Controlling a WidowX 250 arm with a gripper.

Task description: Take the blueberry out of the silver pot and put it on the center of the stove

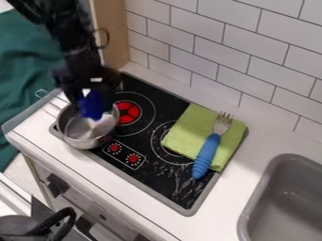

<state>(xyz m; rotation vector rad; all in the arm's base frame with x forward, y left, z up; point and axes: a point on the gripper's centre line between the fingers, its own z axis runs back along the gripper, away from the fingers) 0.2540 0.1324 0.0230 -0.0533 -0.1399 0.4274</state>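
We see the blueberry [92, 109] grasped between the fingers of the gripper [93, 98], its lower part protruding at six o'clock, over the silver pot [87, 137] at ten o'clock on the stove [144, 181]. We count one blueberry, one gripper, one pot, one stove.

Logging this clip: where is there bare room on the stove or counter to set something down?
Bare room: the white counter between stove and sink, and the smudged stovetop patch between the knobs and the fork's blue handle. Crowded: the pot's corner, with the gripper over it and the red burner beside it.
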